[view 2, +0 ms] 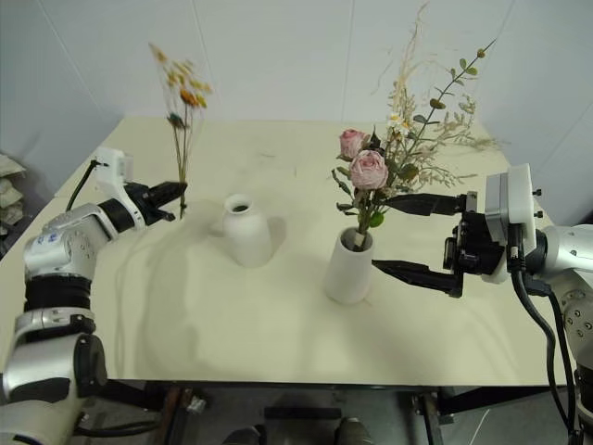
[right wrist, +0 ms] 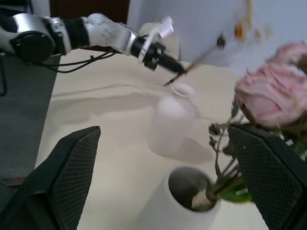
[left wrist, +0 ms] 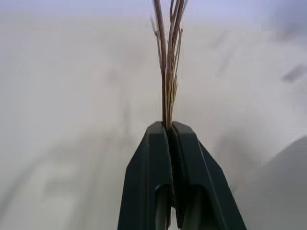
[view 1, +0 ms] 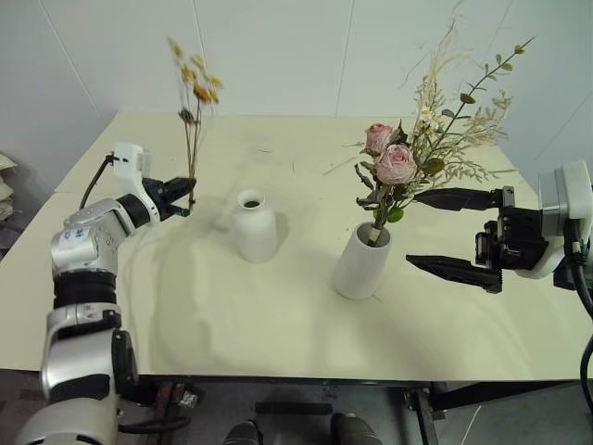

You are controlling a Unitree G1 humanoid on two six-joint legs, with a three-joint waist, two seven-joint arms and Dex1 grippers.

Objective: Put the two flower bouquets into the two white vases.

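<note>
Now the left gripper clamps the yellow-orange bouquet upright, left of the short vase on the pale table; rose bouquet stands in the tall vase, right gripper splayed beside it, white walls behind.

a lab-like test room: bare white walls, plain table.

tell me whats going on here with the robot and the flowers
The robot is putting flowers into vases on a table. The big pink rose bouquet already stands in the taller white vase, with the right gripper open beside it. The left gripper is shut on the stems of the small yellow-orange bouquet, holding it upright, left of the short white vase, which has no flowers in it.
</note>
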